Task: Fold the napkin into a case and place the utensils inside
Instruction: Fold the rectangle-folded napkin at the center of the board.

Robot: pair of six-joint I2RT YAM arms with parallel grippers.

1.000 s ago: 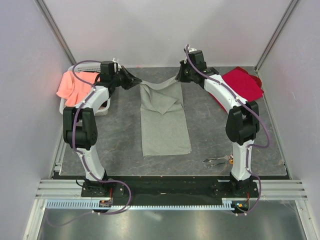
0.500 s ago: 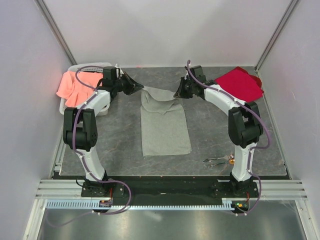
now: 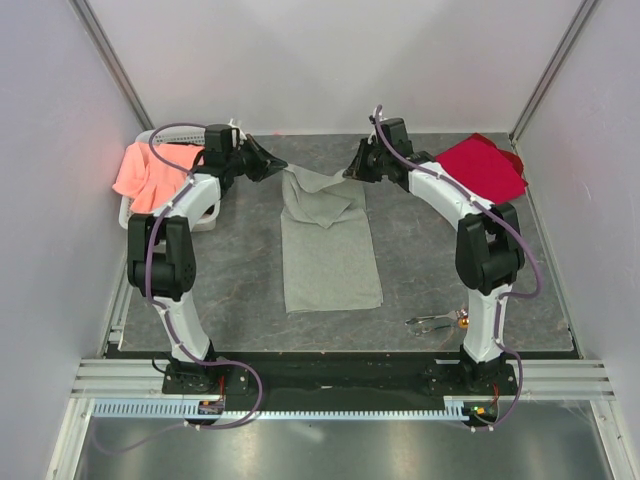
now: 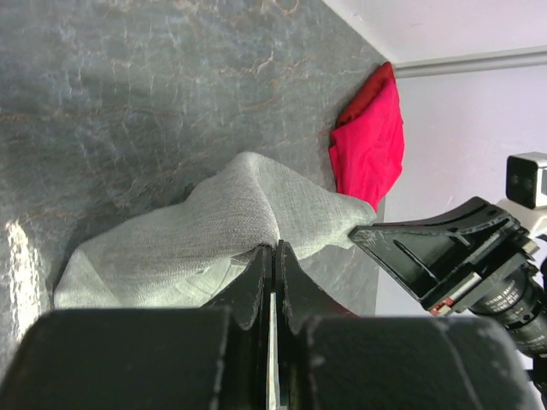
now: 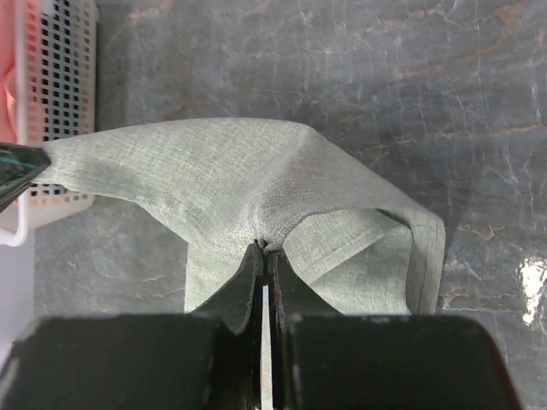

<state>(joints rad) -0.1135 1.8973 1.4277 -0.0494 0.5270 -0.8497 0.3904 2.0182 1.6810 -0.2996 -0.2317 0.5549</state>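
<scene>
1. Your napkin [image 3: 330,250] is lying flat, far end lifting.
2. The red cloth [image 3: 485,167] is sitting right of the napkin's far end, the orange cloth [image 3: 145,172] left.
3. Your left gripper [image 3: 281,172] and right gripper [image 3: 351,172] are each clenching the napkin's far edge.
4. The utensils [image 3: 437,321] are lying right of the napkin's near end, apart.

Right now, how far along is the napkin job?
Early. The napkin lies as a long strip. The left gripper and the right gripper each pinch a far corner, lifted. Left to do: finish folding, then tuck in the utensils lying on the table, near right.
</scene>
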